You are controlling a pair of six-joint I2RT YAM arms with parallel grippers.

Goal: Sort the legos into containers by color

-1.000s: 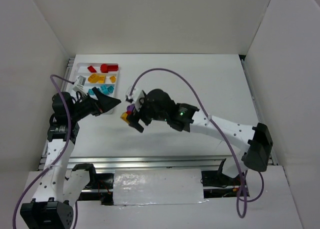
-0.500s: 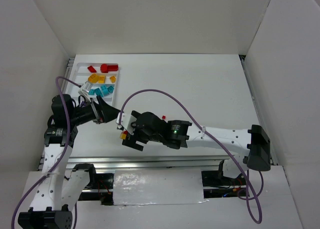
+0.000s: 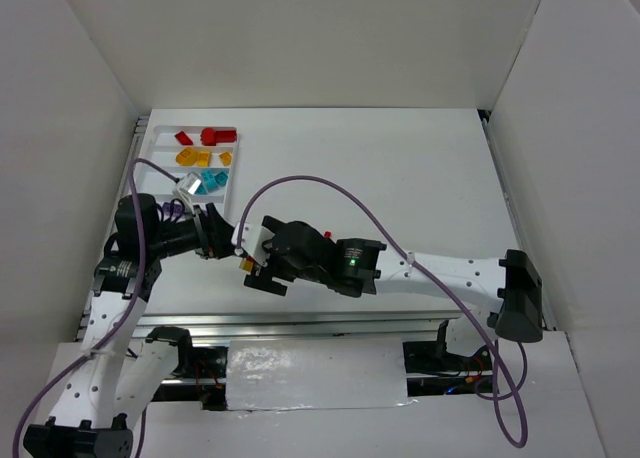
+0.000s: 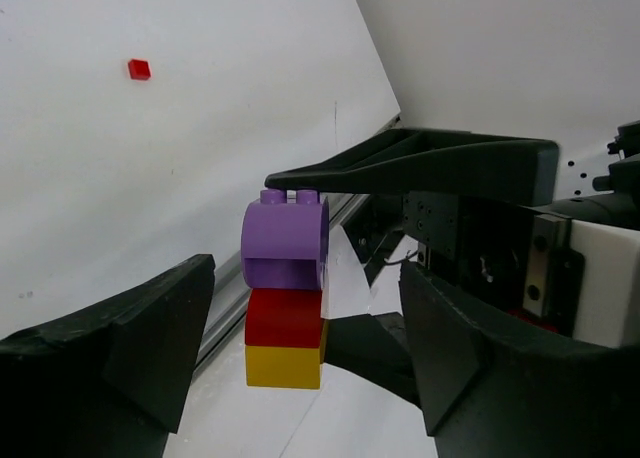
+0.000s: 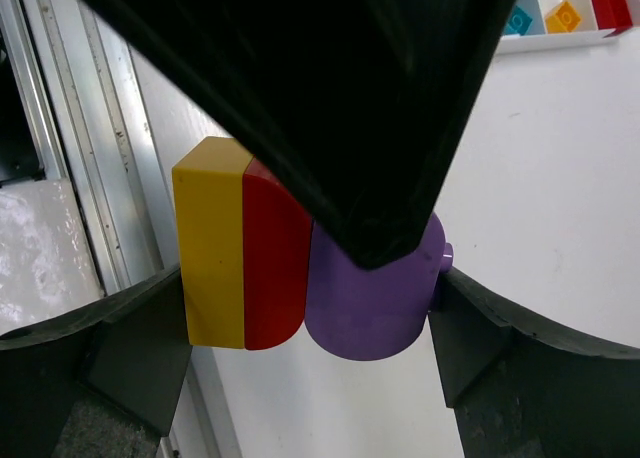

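The right end effector [image 3: 252, 266] clamps a stack of three joined legos [image 5: 260, 263], one purple brick [image 4: 285, 243], one red brick [image 4: 285, 318] and one yellow brick [image 4: 283, 366], over the tabletop [image 3: 400, 168] near its front edge. The left end effector [image 4: 305, 278] gapes wide around the stack. An off-axis pull might drop everything. The tray [image 3: 155, 130] holds two red, three yellow and at least two teal.

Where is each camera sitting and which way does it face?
Top external: above and behind, looking down on the table, the tray, left arm, right arm.
Left wrist: on the left arm, looking between its open left pincer at the brick stack.
Right wrist: on the right arm, looking between its right pincer, shut on that stack.
Both wrist views share the stack.
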